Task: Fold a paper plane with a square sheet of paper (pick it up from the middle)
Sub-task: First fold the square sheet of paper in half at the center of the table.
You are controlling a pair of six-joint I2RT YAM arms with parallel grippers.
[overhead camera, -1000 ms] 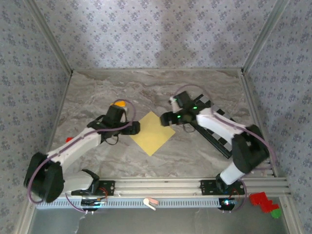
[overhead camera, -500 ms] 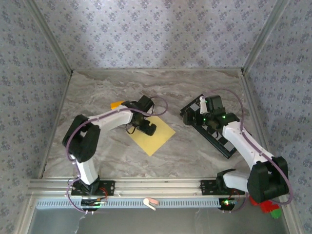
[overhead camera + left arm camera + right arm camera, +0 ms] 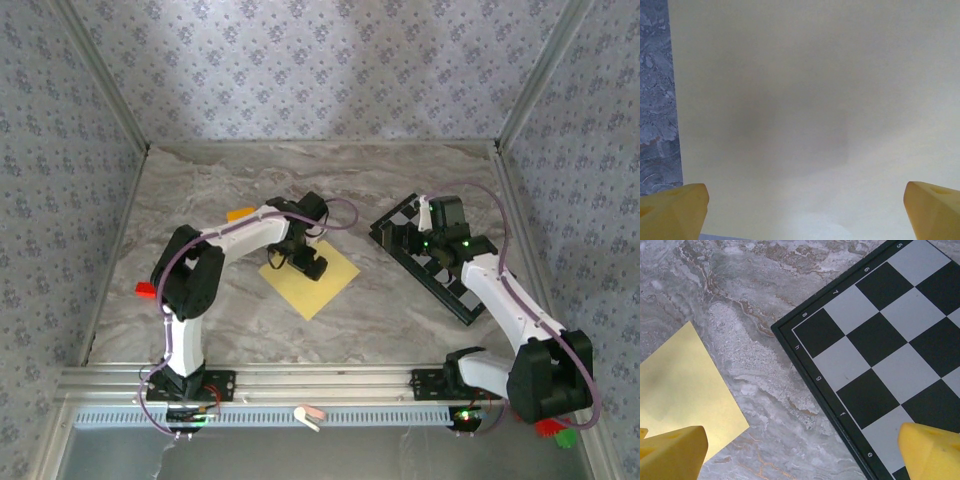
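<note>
A: Starting with the biggest thing, the marble table (image 3: 200, 190) carries everything. What lies on the right?

B: The checkered board (image 3: 890, 340), set slantwise. I'd judge it sits off to the side so the middle is free for folding.

A: And the square sheet of paper (image 3: 328, 285)?

B: Flat on the table near the centre, turned like a diamond. I can make out no fold in it, so the plane looks not yet begun. One corner lies near the board's edge but apart from it.

A: The left gripper (image 3: 805, 205)?

B: Close above the sheet's middle, jaws spread wide with nothing between them. That fits the order to lift it from the middle. I cannot tell whether it touches.

A: The right gripper (image 3: 802, 445)?

B: Also wide and holding nothing, above the board's near corner, probably waiting clear of the left arm.

A: Anything smaller?

B: A small orange block (image 3: 240, 213) beside the left arm, well apart from the paper.
</note>
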